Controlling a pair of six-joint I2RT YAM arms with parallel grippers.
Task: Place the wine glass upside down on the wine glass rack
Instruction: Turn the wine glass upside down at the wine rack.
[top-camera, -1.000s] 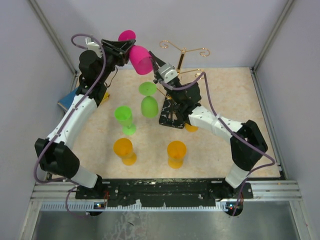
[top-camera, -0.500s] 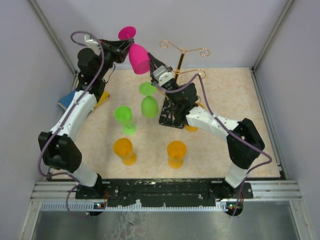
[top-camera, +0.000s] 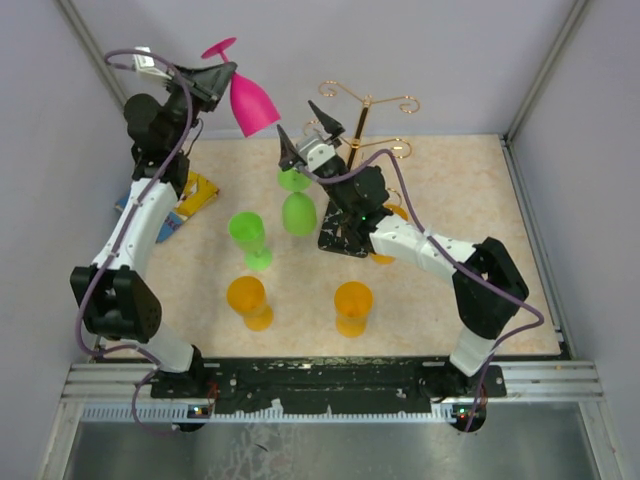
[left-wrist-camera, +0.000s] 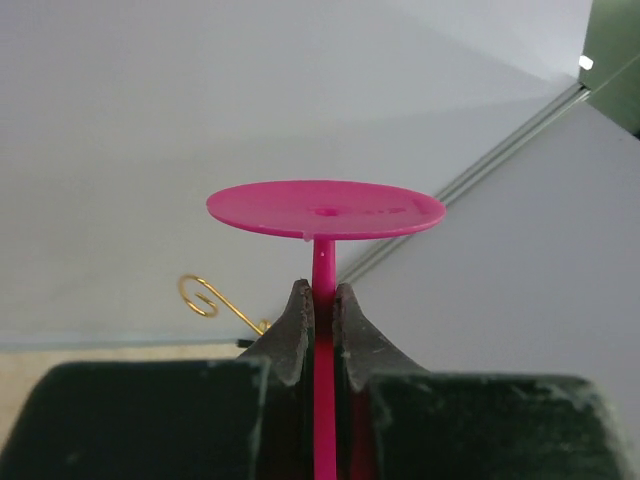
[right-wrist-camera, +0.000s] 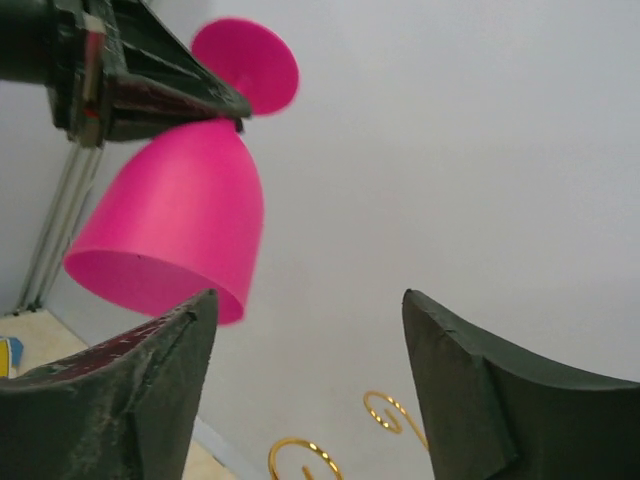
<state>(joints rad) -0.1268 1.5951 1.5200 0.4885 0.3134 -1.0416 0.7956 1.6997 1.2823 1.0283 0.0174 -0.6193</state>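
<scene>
left gripper (top-camera: 226, 73): clamped on the stem of the pink wine glass (top-camera: 250, 105), just under its foot.
pink wine glass: was held in the air above the far-left corner of the worktop (top-camera: 470, 200), foot up, bowl mouth tilted downward.
right gripper (top-camera: 302, 125): jaws stood apart, near the bowl's rim, not touching it.
wine glass rack (top-camera: 366, 112): stood upright near the worktop's middle, to the right of the glass and apart from it.

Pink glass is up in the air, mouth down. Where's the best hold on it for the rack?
The stem, from the side, just below the foot, where the left hand grips it. The pink glass is tilted bowl down, foot up. Its thin stem suits a pinch and leaves the foot free for the wine glass rack.
</scene>
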